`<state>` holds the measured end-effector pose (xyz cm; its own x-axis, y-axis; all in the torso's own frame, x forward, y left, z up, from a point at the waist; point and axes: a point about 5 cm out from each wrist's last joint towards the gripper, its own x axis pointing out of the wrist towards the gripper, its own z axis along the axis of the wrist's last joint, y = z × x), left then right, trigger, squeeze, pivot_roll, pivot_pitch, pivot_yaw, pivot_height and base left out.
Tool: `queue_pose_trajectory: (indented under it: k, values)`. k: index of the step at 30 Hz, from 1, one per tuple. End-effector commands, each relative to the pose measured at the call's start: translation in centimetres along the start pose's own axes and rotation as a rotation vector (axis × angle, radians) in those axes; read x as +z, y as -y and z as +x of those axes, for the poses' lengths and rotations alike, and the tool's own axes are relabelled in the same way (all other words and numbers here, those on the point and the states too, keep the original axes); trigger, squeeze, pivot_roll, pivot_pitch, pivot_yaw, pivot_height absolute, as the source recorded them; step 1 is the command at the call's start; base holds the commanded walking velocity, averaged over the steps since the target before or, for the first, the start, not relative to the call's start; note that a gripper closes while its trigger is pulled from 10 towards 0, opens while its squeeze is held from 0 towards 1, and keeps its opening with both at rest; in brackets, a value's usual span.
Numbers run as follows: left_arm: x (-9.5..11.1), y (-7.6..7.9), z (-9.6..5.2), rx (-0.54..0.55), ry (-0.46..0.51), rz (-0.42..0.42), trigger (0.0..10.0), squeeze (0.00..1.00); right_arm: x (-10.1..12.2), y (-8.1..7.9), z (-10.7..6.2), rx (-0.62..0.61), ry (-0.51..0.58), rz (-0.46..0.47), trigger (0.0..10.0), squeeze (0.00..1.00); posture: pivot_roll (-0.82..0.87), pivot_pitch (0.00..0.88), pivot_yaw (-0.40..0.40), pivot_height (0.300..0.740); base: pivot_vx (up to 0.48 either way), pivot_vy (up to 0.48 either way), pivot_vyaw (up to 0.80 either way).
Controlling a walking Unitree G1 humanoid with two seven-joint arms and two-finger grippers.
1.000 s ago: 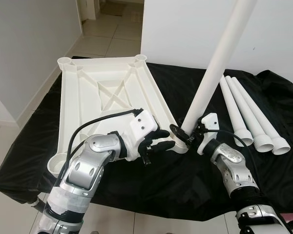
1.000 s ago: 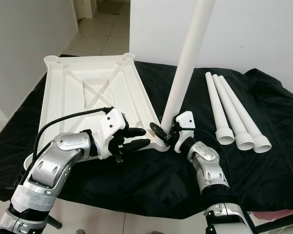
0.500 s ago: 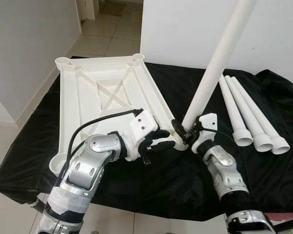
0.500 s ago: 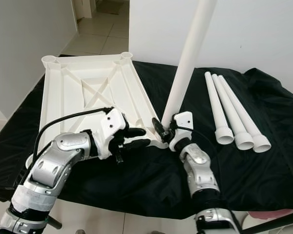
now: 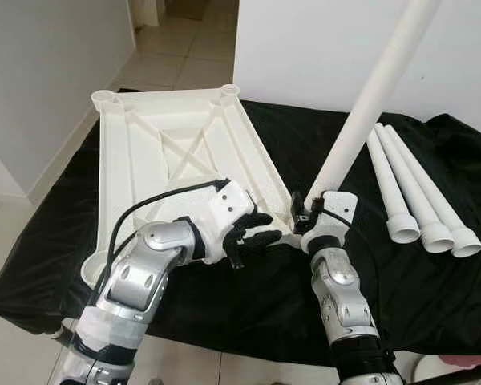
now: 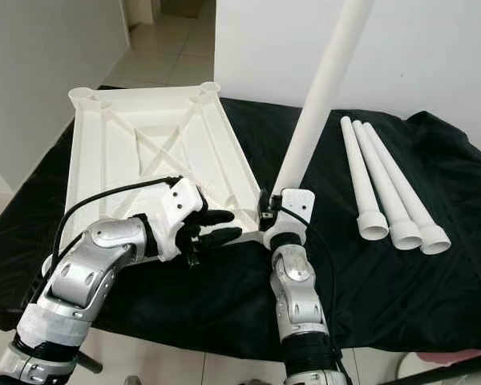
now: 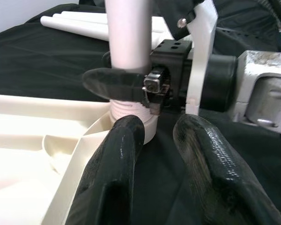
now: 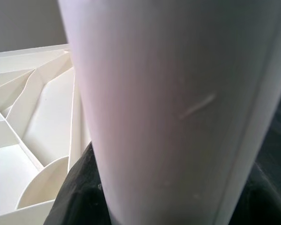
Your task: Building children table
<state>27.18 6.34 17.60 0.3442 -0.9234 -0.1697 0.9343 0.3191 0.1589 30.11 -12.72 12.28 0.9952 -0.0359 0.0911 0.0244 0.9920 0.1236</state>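
Observation:
The white plastic tabletop lies upside down on a black cloth. A long white table leg stands tilted, top leaning right, with its threaded end in the near right corner socket. My right gripper is shut on the leg just above the socket; one of its black fingers wraps across the tube. My left gripper is open just left of that corner, one finger close against the socket. The leg is right in front of the right wrist camera.
Three spare white legs lie side by side on the cloth to the right. A white wall stands behind the table, and tiled floor runs off at the far left. The cloth's front edge is close below my arms.
My right forearm has swung left and now stands almost straight under its gripper. The leg leans further right at its top, its foot still at the corner socket. The left gripper has barely moved.

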Motion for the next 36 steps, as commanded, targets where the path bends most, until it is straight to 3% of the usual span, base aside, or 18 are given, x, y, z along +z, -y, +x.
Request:
queue_pose_trajectory:
  k: [1, 5, 6, 16, 17, 19, 20, 36]
  values:
    - [0.0, -0.8, 0.1, 0.11, -0.01, 0.019, 10.0, 0.0, 0.1, -0.3, -0.4, -0.018, 0.006, 0.053, 10.0, 0.0, -0.06, 0.0, -0.049, 0.74, 0.0, 0.0, 0.0]
    - [0.2, -1.2, 0.1, 0.114, -0.008, 0.031, 10.0, 0.0, 0.4, 0.3, -0.4, -0.034, 0.015, 0.033, 10.0, 0.0, -0.06, 0.0, -0.048, 0.74, 0.0, 0.0, 0.0]
    - [0.3, -1.4, 0.1, 0.118, -0.007, 0.033, 10.0, 0.0, 0.7, 0.3, -0.4, -0.025, 0.026, 0.031, 10.0, 1.0, -0.06, 0.0, -0.044, 0.74, 0.0, 0.0, 0.0]
    - [0.3, -1.5, 0.3, 0.107, -0.003, 0.04, 10.0, 0.0, 2.1, 0.7, -0.7, 0.104, 0.101, 0.013, 10.0, 1.0, -0.08, 0.0, -0.029, 0.74, 0.0, 0.0, 0.0]
    - [0.3, -1.5, 0.4, 0.105, -0.004, 0.042, 10.0, 0.0, 2.0, 0.9, -0.7, 0.143, 0.091, 0.019, 10.0, 0.76, -0.08, 0.0, -0.024, 0.74, 0.0, 0.0, 0.0]
    - [0.3, -1.6, 0.5, 0.104, -0.005, 0.043, 10.0, 0.0, 1.9, 1.1, -0.8, 0.171, 0.084, 0.024, 10.0, 0.76, -0.08, 0.0, -0.024, 0.74, 0.0, 0.0, 0.0]
    - [0.5, -1.6, 0.6, 0.095, 0.003, 0.044, 10.0, 0.0, 2.0, 1.2, -0.8, 0.197, 0.093, 0.017, 10.0, 0.0, -0.09, 0.0, -0.014, 0.74, 0.0, 0.0, 0.0]
    - [0.5, -2.0, 0.3, 0.089, -0.012, 0.057, 10.0, 0.0, 1.9, 3.9, 0.7, 0.482, 0.045, -0.142, 10.0, 0.0, -0.07, 0.0, 0.009, 0.74, 0.0, 0.0, 0.0]
